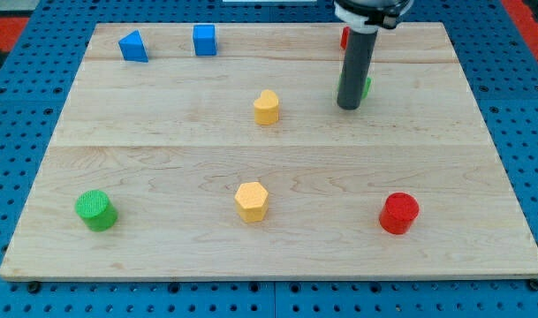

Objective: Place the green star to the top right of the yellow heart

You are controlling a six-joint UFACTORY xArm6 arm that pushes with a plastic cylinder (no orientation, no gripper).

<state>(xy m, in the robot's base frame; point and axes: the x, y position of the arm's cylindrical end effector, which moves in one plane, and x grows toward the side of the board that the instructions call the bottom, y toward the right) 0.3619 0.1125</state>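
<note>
The yellow heart (267, 107) sits near the middle of the wooden board (162, 150), in its upper half. The green star (366, 87) is to the right of the heart and slightly higher; only a thin green edge of it shows behind my rod. My tip (349, 107) rests on the board directly in front of the star, touching or nearly touching its left and lower side, well to the right of the heart.
A blue triangular block (133, 46) and a blue cube (204, 40) stand at the top left. A red block (344, 37) is mostly hidden behind the rod at the top. A green cylinder (96, 210), a yellow hexagon (251, 200) and a red cylinder (398, 213) line the bottom.
</note>
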